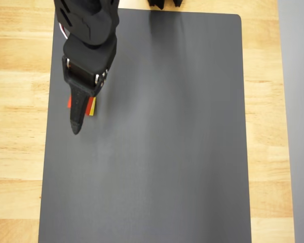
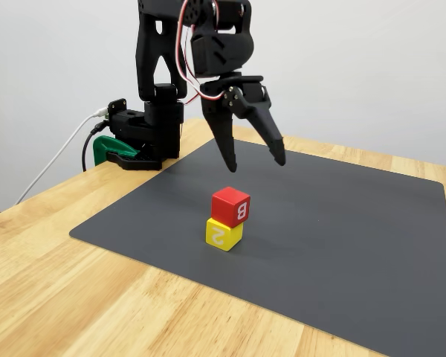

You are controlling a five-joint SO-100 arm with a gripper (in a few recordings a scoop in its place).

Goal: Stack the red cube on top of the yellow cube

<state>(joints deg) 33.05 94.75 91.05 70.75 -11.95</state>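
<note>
Hanging with its fingers spread and nothing between them, the pincer (image 2: 256, 160) is above the cubes in the fixed view. Right below it the red cube (image 2: 230, 205) sits on the yellow cube (image 2: 224, 233), slightly turned, both on the mat (image 2: 342, 238) beneath the pincer.

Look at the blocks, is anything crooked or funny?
A little. The red cube sits on the yellow cube, but turned and shifted to the right in the fixed view, so their edges don't line up. Nothing has fallen. The gripper hangs open above them, touching neither.
</note>
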